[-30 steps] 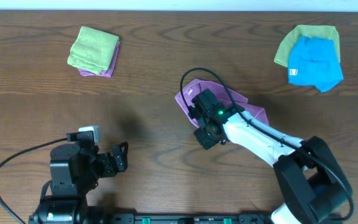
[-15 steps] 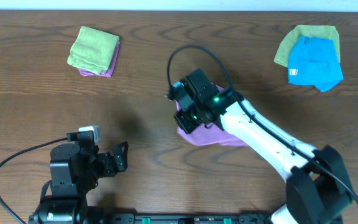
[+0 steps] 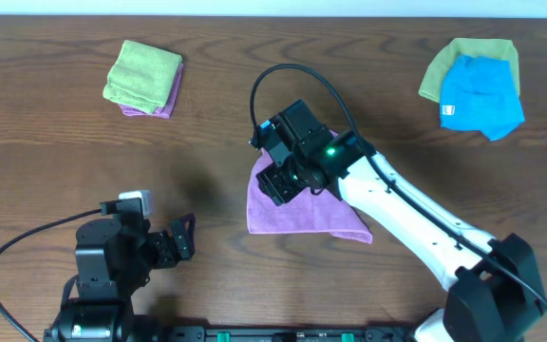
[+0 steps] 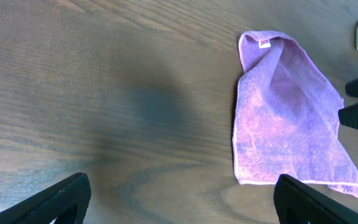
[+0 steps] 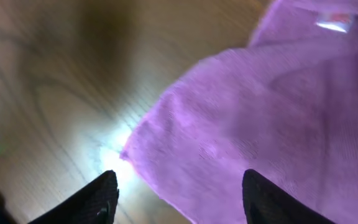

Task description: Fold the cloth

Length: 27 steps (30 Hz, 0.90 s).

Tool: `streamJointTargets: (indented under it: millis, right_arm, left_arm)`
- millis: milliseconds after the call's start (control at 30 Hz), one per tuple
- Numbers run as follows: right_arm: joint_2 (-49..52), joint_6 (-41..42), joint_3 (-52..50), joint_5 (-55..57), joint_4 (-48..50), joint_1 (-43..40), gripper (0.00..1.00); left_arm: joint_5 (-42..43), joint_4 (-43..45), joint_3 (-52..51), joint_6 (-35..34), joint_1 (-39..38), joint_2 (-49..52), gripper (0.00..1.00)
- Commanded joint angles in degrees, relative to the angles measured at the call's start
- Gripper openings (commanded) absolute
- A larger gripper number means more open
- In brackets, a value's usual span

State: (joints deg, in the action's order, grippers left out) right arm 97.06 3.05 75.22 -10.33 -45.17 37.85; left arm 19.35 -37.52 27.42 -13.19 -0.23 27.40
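cloth (image 3: 304,207) is lying near the middle of the counter (image 3: 55,161), a little toward the near edge, its tag (image 4: 265,43) showing at one corner. it is looking doubled over once, but loosely: the outline is tapering to a point rather than sitting square. right fingers (image 5: 101,200) are hovering wide apart over its far left part, gripping nothing. left fingers (image 4: 61,200) are waiting wide apart toward the near left corner, well apart from it. by my judgement, squaring up and another fold are remaining.
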Motion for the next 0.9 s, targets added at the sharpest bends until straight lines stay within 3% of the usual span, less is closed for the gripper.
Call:
streamJointTargets:
  millis: [0, 333, 533, 733, 867]
  right_arm:
    - [-2.40, 3.54, -0.04, 4.13, -0.63, -2.27, 0.69]
    - [-8.68, 5.14, -1.38, 8.83, -9.92, -11.10, 0.72]
    - [-17.07, 7.67, -8.74, 3.67, -7.89, -15.34, 0.73]
    - [-25.57, 9.73, -15.72, 1.05, -6.05, -17.05, 0.75]
    - [-28.22, 10.32, -16.74, 1.03, -7.32, -17.05, 0.76]
  left_arm:
    - [1.57, -0.13, 1.38, -1.90, -0.33, 1.51, 0.95]
    - [9.42, -1.33, 8.37, -6.84, -0.39, 13.03, 0.95]
    - [16.72, -3.32, 13.92, -8.50, -3.52, 24.50, 0.95]
    - [19.65, -2.67, 14.23, -15.47, -6.60, 35.04, 0.95]
    - [23.85, -0.63, 14.21, -16.22, -6.60, 40.41, 0.95]
